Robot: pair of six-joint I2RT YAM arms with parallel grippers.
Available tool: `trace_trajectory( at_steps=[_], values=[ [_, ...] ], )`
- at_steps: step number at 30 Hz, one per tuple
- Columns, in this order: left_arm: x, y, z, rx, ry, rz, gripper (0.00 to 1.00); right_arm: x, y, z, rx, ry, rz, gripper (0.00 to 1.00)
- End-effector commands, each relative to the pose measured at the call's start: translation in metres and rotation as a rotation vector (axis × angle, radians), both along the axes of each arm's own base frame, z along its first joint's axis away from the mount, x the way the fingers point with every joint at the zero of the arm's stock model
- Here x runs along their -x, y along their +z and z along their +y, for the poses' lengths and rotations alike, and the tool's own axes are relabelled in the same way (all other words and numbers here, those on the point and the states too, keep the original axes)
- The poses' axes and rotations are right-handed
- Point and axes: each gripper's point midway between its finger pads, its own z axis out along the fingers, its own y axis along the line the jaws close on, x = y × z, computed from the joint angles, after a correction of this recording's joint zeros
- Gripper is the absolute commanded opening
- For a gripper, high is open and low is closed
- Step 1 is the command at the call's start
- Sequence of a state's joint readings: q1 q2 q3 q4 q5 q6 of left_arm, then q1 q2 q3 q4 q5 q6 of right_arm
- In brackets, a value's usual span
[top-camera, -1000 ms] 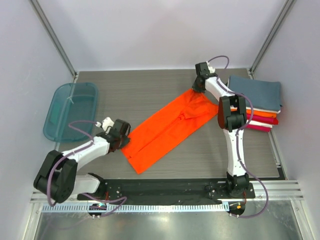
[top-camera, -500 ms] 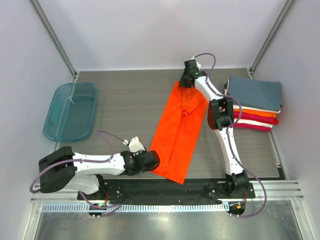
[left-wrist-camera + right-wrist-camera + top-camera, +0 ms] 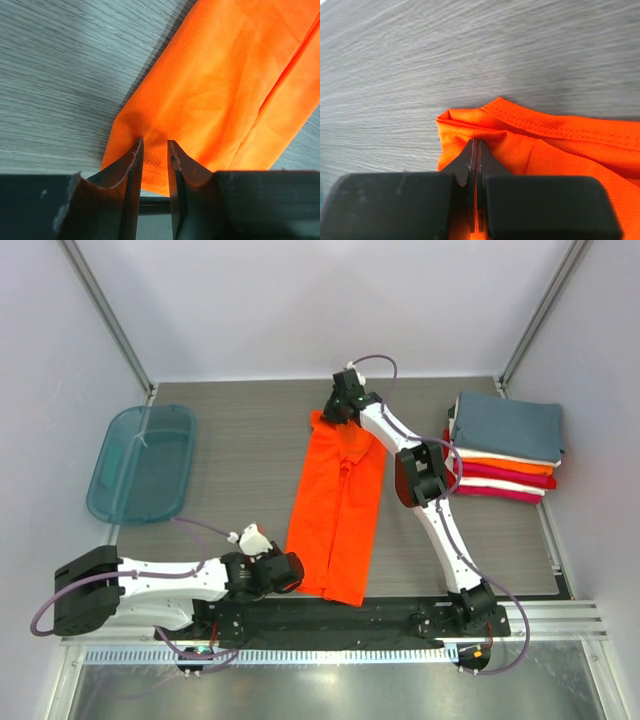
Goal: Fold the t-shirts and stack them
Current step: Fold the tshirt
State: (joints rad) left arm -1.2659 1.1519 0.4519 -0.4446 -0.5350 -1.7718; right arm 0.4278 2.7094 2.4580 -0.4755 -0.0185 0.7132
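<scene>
At the far left of the counter I see the teal tub, well apart from the cloth. Next comes the left end effector, low at the near edge. On its wrist view the left end effector shows its fingers standing narrowly apart, with the stitched hem of the orange t-shirt between them. The cloth puckers at one fingertip, but I cannot tell whether it is truly pinched.

The orange t-shirt lies mid-counter as a long, narrow strip, folded lengthwise. It runs from the far middle down to the near edge with a slight slant. It is bright orange with a fine dotted weave, and a crease runs along its length.

At its far end the right end effector is clamped tight on a folded edge of the fabric, as its wrist view confirms.

At the far right sits the stack of folded t-shirts: slate blue-grey on top, then white, orange and crimson.
</scene>
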Motion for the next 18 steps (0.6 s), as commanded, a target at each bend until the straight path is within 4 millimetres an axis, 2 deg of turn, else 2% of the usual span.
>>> trace_trajectory(
  at_steps=[1,5,9,10,11,13,14,16,17,18],
  values=[
    [-0.003,-0.003,0.010,-0.016,0.030,-0.024,0.28,0.000,-0.021,0.002,-0.029,-0.017,0.045,0.01],
    [-0.004,0.008,0.002,-0.030,-0.021,-0.033,0.29,-0.009,-0.004,0.008,-0.064,-0.004,-0.004,0.04],
    [-0.004,0.017,-0.001,-0.040,-0.049,-0.040,0.30,-0.025,0.041,0.009,-0.080,0.002,-0.116,0.11],
    [-0.004,0.020,-0.001,-0.031,-0.049,-0.045,0.30,-0.026,0.053,0.010,-0.092,0.010,-0.136,0.16],
    [-0.007,0.022,0.003,-0.044,-0.040,-0.060,0.31,-0.027,0.075,0.011,-0.111,0.022,-0.171,0.21],
    [-0.013,0.038,0.003,-0.034,-0.030,-0.098,0.33,-0.025,0.103,0.017,-0.130,0.071,-0.223,0.35],
    [-0.019,0.051,0.006,-0.030,-0.021,-0.143,0.35,-0.022,0.132,0.018,-0.149,0.088,-0.264,0.37],
    [-0.026,0.072,0.006,0.003,-0.009,-0.184,0.43,-0.017,0.154,0.017,-0.150,0.116,-0.301,0.41],
    [-0.029,0.084,0.006,0.034,-0.011,-0.210,0.43,-0.011,0.182,0.016,-0.156,0.128,-0.338,0.43],
    [-0.031,0.091,0.008,0.033,-0.028,-0.226,0.47,-0.007,0.191,0.014,-0.154,0.136,-0.349,0.45]
  ],
)
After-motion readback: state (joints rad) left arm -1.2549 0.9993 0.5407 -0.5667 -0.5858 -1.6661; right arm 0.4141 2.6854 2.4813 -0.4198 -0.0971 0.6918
